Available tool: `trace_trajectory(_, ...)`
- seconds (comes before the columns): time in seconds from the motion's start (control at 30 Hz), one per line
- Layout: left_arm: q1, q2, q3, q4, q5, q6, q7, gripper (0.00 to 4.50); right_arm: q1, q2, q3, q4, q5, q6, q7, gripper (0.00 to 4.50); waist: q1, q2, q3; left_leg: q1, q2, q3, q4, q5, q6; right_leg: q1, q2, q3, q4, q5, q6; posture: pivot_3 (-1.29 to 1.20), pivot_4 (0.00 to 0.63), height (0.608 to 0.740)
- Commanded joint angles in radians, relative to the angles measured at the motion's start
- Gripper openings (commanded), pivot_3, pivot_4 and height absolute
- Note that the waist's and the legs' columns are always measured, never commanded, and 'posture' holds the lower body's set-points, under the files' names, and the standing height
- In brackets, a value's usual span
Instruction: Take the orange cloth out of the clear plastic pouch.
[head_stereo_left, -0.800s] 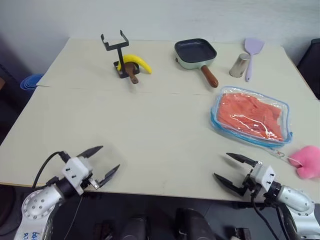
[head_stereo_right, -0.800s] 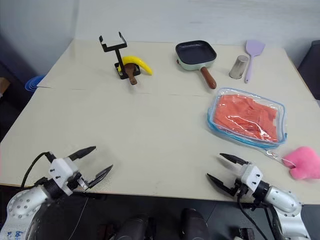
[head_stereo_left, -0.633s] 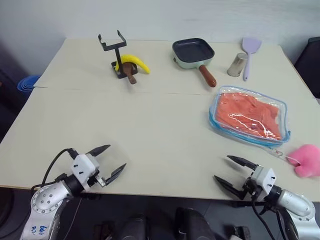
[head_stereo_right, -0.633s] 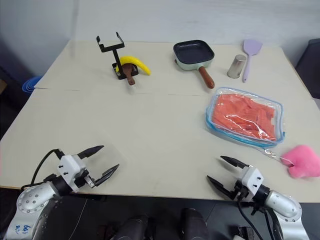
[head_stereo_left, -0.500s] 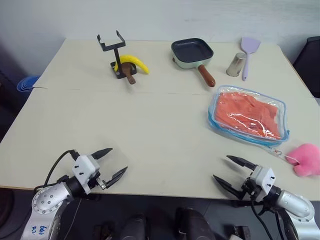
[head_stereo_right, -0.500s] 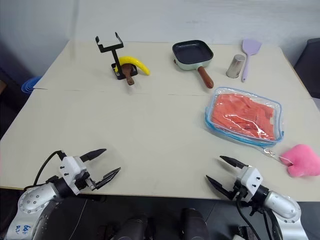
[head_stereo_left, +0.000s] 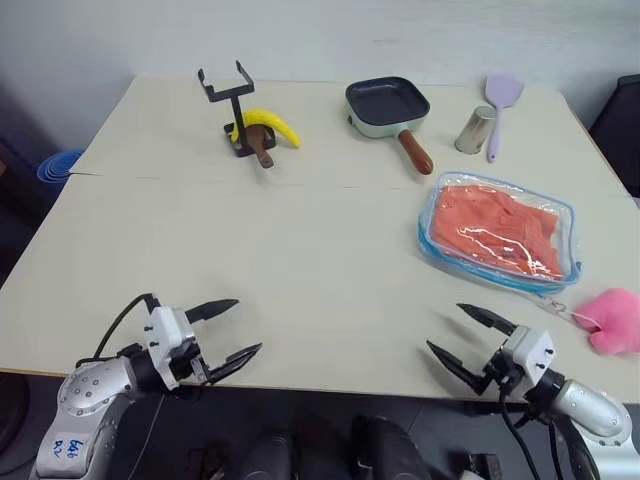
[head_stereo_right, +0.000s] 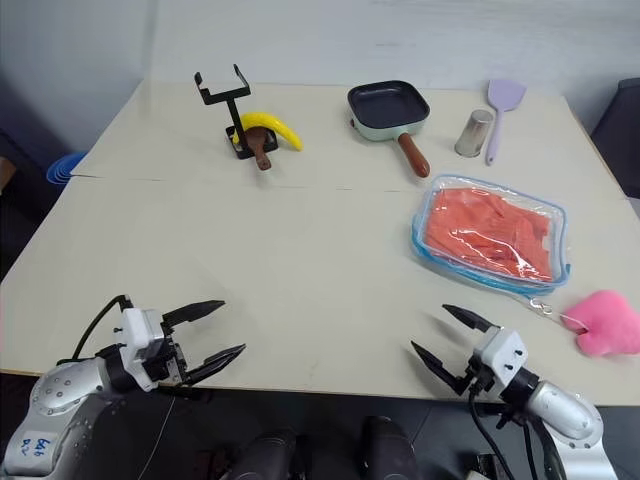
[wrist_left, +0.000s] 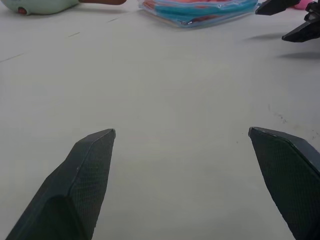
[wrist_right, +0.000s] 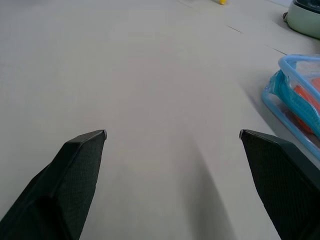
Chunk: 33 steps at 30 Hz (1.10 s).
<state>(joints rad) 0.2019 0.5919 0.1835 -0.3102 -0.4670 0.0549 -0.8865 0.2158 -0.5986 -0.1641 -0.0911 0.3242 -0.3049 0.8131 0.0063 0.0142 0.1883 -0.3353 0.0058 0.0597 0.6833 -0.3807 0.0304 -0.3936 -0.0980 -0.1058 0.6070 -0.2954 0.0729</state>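
The clear plastic pouch (head_stereo_left: 430, 236) with light blue edging lies flat on the right side of the table. The orange cloth (head_stereo_left: 497, 230) is folded inside it. A small pink plush charm (head_stereo_left: 618, 320) hangs from the pouch's zipper on a thin chain, near the table's right edge. My right gripper (head_stereo_left: 443, 325) is open over the near edge, well short of the pouch and pointing inward. My left gripper (head_stereo_left: 248, 325) is open at the near left, far from the pouch. The left wrist view shows the pouch (wrist_left: 200, 12) far ahead; in the right wrist view the pouch (wrist_right: 295, 90) lies off to one side.
At the back of the table (head_stereo_left: 300, 250) stand a black holder (head_stereo_left: 232, 95) with a banana (head_stereo_left: 268, 124), a dark square pan (head_stereo_left: 388, 105) with a brown handle, a metal cup (head_stereo_left: 480, 128) and a purple spatula (head_stereo_left: 498, 100).
My left gripper has drifted a little to the right along the near edge. The right gripper, pouch and cloth have stayed put. Both grippers remain open.
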Motion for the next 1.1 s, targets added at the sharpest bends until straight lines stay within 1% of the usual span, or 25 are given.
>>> trace_trajectory(0.03, -0.038, 0.001, -0.026, -0.108, -0.085, 0.073, -0.004, 4.49, -0.142, -0.089, -0.083, 0.084, -0.069, -0.014, -0.048, 4.5, -0.009, 0.0, 0.001, 0.0, 0.0, 0.001, 0.0, 0.0, 0.001, 0.0, 0.0, 0.001, 0.0, 0.0, 0.001, 0.0, 0.15, 0.74)
trace_trajectory(0.1, -0.069, 0.0, -0.047, -0.14, -0.105, 0.116, 0.006, 4.49, -0.222, -0.129, -0.072, 0.166, -0.108, -0.023, -0.041, 4.5, -0.009, 0.001, 0.001, 0.0, -0.002, 0.001, 0.001, 0.001, 0.001, 0.0, -0.001, 0.001, 0.0, 0.001, 0.002, 0.0, 0.15, 0.74)
trace_trajectory(0.2, -0.122, -0.014, -0.077, -0.162, -0.109, 0.153, 0.029, 4.49, -0.347, -0.179, -0.029, 0.315, -0.203, -0.02, -0.055, 4.5, -0.008, 0.001, 0.001, 0.0, 0.0, 0.0, 0.001, 0.003, -0.002, 0.0, 0.001, 0.0, 0.001, 0.001, 0.001, 0.0, 0.15, 0.74)
trace_trajectory(0.3, -0.156, -0.03, -0.093, -0.172, -0.109, 0.177, 0.051, 4.49, -0.457, -0.204, 0.02, 0.477, -0.289, 0.028, -0.083, 4.5, -0.007, 0.0, 0.001, 0.0, 0.0, 0.0, 0.001, 0.006, -0.002, 0.0, 0.001, -0.001, 0.002, 0.001, 0.001, 0.0, 0.15, 0.74)
trace_trajectory(0.33, -0.161, -0.033, -0.096, -0.175, -0.107, 0.181, 0.054, 4.49, -0.484, -0.211, 0.04, 0.52, -0.306, 0.033, -0.068, 4.5, -0.008, 0.0, 0.001, -0.001, 0.0, 0.0, 0.001, 0.007, -0.002, 0.0, 0.001, -0.001, 0.002, 0.001, 0.001, 0.0, 0.15, 0.74)
trace_trajectory(0.43, -0.155, -0.034, -0.092, -0.184, -0.1, 0.183, 0.059, 4.5, -0.557, -0.213, 0.065, 0.622, -0.327, -0.011, -0.054, 3.88, -0.01, 0.0, 0.001, 0.0, -0.001, 0.001, 0.001, 0.007, -0.001, 0.0, 0.001, 0.0, 0.003, 0.001, 0.001, 0.0, 0.15, 0.74)
trace_trajectory(0.5, -0.145, -0.038, -0.075, -0.187, -0.101, 0.182, 0.073, 4.5, -0.596, -0.215, 0.075, 0.665, -0.336, -0.034, -0.047, 3.36, -0.011, 0.0, 0.001, 0.0, -0.001, 0.001, 0.001, 0.007, -0.001, 0.0, 0.001, 0.0, 0.003, 0.001, 0.001, 0.0, 0.15, 0.74)
trace_trajectory(0.57, -0.138, -0.045, -0.06, -0.186, -0.106, 0.182, 0.091, 4.5, -0.629, -0.213, 0.083, 0.701, -0.336, -0.063, -0.036, 2.67, -0.011, 0.0, 0.001, 0.0, -0.001, 0.002, 0.002, 0.008, -0.002, 0.0, 0.001, 0.0, 0.003, 0.001, 0.002, 0.0, 0.15, 0.74)
trace_trajectory(0.63, -0.131, -0.05, -0.046, -0.185, -0.106, 0.181, 0.104, 4.5, -0.658, -0.205, 0.091, 0.719, -0.317, -0.076, 0.009, 2.06, -0.011, 0.0, 0.001, 0.0, -0.001, 0.001, 0.002, 0.008, -0.002, 0.0, 0.001, 0.0, 0.004, 0.001, 0.002, 0.0, 0.15, 0.74)
trace_trajectory(0.67, -0.123, -0.05, -0.038, -0.183, -0.105, 0.178, 0.107, 4.5, -0.671, -0.196, 0.095, 0.714, -0.307, -0.081, 0.03, 1.68, -0.011, 0.0, 0.001, 0.0, -0.001, 0.001, 0.002, 0.008, -0.002, 0.0, 0.001, 0.0, 0.004, 0.001, 0.002, 0.0, 0.15, 0.74)
trace_trajectory(0.7, -0.117, -0.05, -0.032, -0.182, -0.102, 0.176, 0.109, 4.5, -0.681, -0.188, 0.1, 0.708, -0.299, -0.078, 0.049, 1.42, -0.011, 0.0, 0.001, 0.0, 0.0, 0.001, 0.002, 0.008, -0.002, 0.0, 0.001, 0.0, 0.004, 0.001, 0.002, 0.0, 0.15, 0.74)
trace_trajectory(0.73, -0.106, -0.051, -0.021, -0.182, -0.098, 0.172, 0.117, 4.5, -0.686, -0.172, 0.115, 0.671, -0.279, -0.075, 0.089, 0.98, -0.011, 0.0, 0.001, 0.0, 0.0, 0.001, 0.002, 0.008, -0.002, 0.0, 0.001, 0.0, 0.004, 0.001, 0.002, 0.0, 0.15, 0.74)
trace_trajectory(0.77, -0.1, -0.051, -0.013, -0.182, -0.095, 0.17, 0.123, 4.5, -0.689, -0.162, 0.127, 0.645, -0.265, -0.072, 0.117, 0.68, -0.012, 0.0, 0.001, 0.0, 0.0, 0.001, 0.002, 0.008, -0.002, 0.0, 0.001, 0.0, 0.004, 0.001, 0.002, 0.0, 0.15, 0.74)
trace_trajectory(0.8, -0.094, -0.051, -0.005, -0.183, -0.093, 0.168, 0.128, 4.5, -0.684, -0.152, 0.144, 0.604, -0.241, -0.07, 0.161, 0.37, -0.013, 0.0, 0.001, 0.0, 0.0, 0.001, 0.002, 0.008, -0.002, 0.0, 0.001, 0.0, 0.004, 0.001, 0.002, 0.0, 0.15, 0.74)
trace_trajectory(0.83, -0.086, -0.052, 0.011, -0.189, -0.099, 0.169, 0.136, 4.5, -0.662, -0.135, 0.172, 0.511, -0.193, -0.046, 0.219, 0.02, -0.015, 0.0, 0.001, 0.0, 0.0, 0.001, 0.002, 0.008, -0.002, 0.0, 0.001, 0.0, 0.004, 0.001, 0.002, 0.0, 0.15, 0.74)
trace_trajectory(0.93, -0.066, -0.049, 0.046, -0.203, -0.115, 0.175, 0.149, 4.5, -0.609, -0.099, 0.247, 0.287, -0.111, 0.022, 0.323, 0.02, -0.017, 0.0, 0.001, 0.0, 0.002, 0.001, 0.002, 0.008, -0.004, 0.0, 0.003, 0.0, 0.004, 0.001, 0.002, 0.0, 0.15, 0.74)
trace_trajectory(1.0, -0.056, -0.047, 0.057, -0.21, -0.12, 0.178, 0.152, 4.5, -0.592, -0.078, 0.281, 0.198, -0.093, 0.066, 0.341, 0.02, -0.012, 0.0, 0.001, 0.0, 0.003, 0.0, 0.001, 0.008, -0.005, -0.001, 0.003, -0.001, 0.004, 0.001, 0.002, 0.0, 0.15, 0.74)
trace_trajectory(1.1, -0.023, -0.044, 0.068, -0.229, -0.124, 0.185, 0.15, 4.5, -0.638, 0.002, 0.339, 0.199, -0.169, 0.058, 0.28, 0.02, -0.01, -0.001, 0.001, 0.0, 0.002, 0.0, 0.001, 0.008, -0.004, -0.001, 0.003, 0.0, 0.004, 0.001, 0.002, 0.0, 0.15, 0.74)
